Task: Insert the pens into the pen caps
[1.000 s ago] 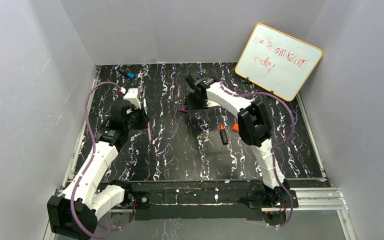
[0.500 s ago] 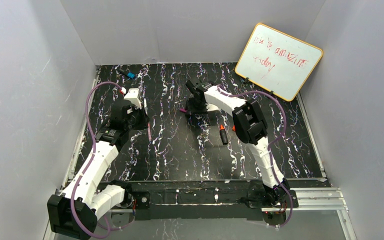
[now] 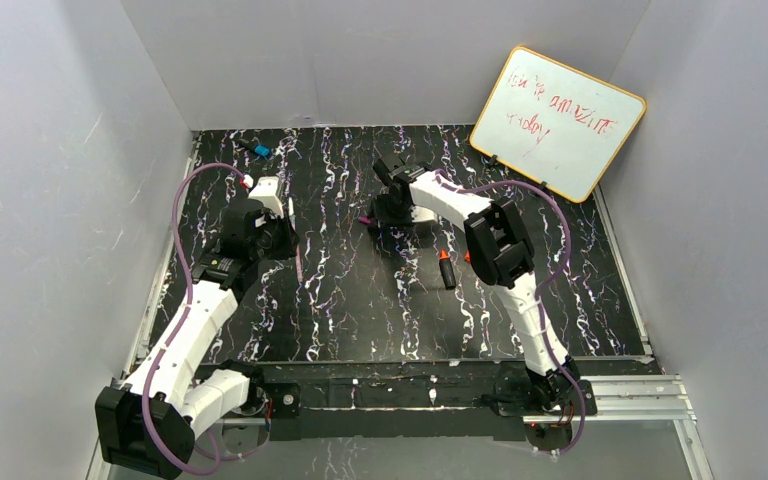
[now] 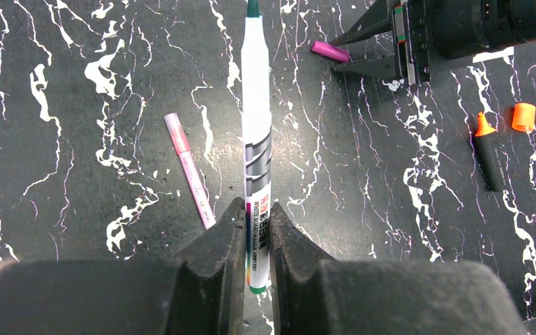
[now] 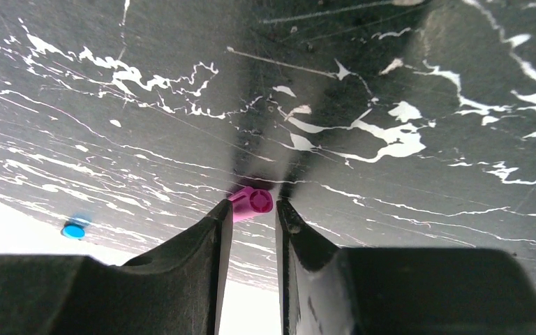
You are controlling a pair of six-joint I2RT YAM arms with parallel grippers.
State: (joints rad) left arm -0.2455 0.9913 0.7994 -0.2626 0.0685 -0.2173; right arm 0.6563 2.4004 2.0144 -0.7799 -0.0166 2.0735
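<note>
- Left gripper (image 4: pixel 256 209): it is clamping its jaws on the lower barrel of the white pen (image 4: pixel 256 132), near the butt end. The pen is pointing straight out from the fingers, with its dark tip reaching the top edge of the wrist view.
- Pink-purple pen (image 4: pixel 190 169): it is lying flat on the table (image 3: pixel 360 300), just left of the held pen. It is slanting, and its near end is running in under the left finger.
- Right gripper (image 5: pixel 253 209): it is sitting low over the table with its jaws partly apart and the magenta cap (image 5: pixel 252 202) lodged between the fingertips. I cannot tell whether the fingers are pressing on the cap or only straddling it.
- Magenta cap, from the left wrist camera (image 4: pixel 330 51): it is lying on the marbled surface, with only its near end sitting between the spread tips.
- Black marker (image 4: pixel 488 157): it is lying uncapped to the right of the right gripper, showing its orange tip.
- Orange cap (image 4: pixel 523 116): it is resting just beside that tip, apart from it.
- Small black piece with a blue end (image 3: pixel 257 149): it is lying at the far left of the table, well apart from both grippers.
- Whiteboard (image 3: pixel 558 120): it is leaning in the far right corner, showing red scrawl.
</note>
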